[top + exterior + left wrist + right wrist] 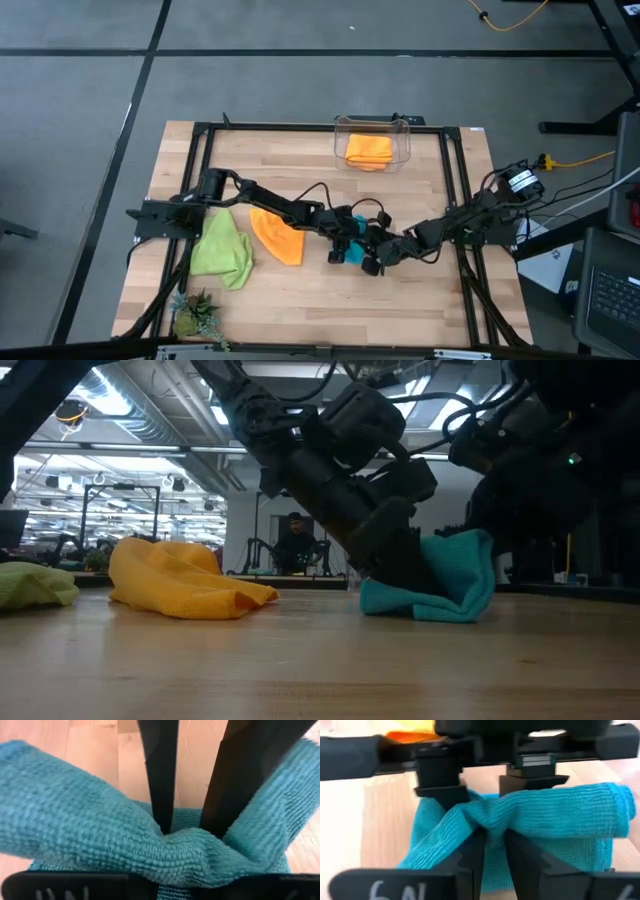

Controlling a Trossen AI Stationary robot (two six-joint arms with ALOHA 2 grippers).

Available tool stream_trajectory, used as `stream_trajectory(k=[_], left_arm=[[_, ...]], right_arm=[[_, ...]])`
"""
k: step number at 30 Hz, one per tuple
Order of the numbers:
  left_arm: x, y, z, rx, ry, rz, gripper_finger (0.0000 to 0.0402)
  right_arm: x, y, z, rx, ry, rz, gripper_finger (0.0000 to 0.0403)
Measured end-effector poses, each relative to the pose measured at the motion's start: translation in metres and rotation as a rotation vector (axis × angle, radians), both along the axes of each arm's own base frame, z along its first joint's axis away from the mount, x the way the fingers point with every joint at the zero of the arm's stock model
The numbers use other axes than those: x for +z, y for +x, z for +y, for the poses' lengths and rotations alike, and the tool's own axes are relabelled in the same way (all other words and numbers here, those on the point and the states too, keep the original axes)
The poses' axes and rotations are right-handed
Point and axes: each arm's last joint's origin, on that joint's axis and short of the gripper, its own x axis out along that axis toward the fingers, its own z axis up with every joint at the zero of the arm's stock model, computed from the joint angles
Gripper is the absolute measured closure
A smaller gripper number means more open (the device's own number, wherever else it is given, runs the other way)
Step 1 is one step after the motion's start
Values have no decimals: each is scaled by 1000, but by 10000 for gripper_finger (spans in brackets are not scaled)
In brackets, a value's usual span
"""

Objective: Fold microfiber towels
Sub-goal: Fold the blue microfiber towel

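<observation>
A turquoise towel (345, 251) is seen near the middle of the wooden table (420, 300), toward its front edge, with both grippers meeting over it. The left gripper (187, 827) is clenched on a bunched ridge of this cloth, its two dark fingers (160, 775) pressed in from either side. The right gripper (492, 842) is likewise closed on a pinch of the same towel, facing the left one across the fold (the two sets of fingers lie just beside each other). The towel's long axis is judged to run across the line between the two arms, so any pull apart would not stretch it along its length; neither arm is clearly nearer.

Farther to the left, a loose orange towel (278, 236) is lying crumpled, and beyond it a lime green towel (224, 250) near the left arm's base. A small plant (192, 315) is set at the front left corner. At the far edge, a second orange towel (368, 150) is seen folded in a clear bin (403, 128).

From above, the turquoise towel is mostly hidden under the grippers, so how much of it is already folded cannot be made out.
</observation>
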Motion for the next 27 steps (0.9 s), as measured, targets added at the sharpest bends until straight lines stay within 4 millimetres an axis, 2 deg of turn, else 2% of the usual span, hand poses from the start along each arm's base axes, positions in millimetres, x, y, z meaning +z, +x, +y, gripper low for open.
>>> stream_trajectory(k=[8, 21, 27], left_arm=[[1, 0, -4, 11, -11, -8, 310], [5, -2, -20, 44, -28, -2, 310], [22, -10, -23, 52, -56, 54, 310]], right_arm=[[-13, 1, 0, -38, 2, 28, 319], [-17, 0, -1, -41, 29, 63, 319], [-25, 1, -4, 17, 106, 124, 319]])
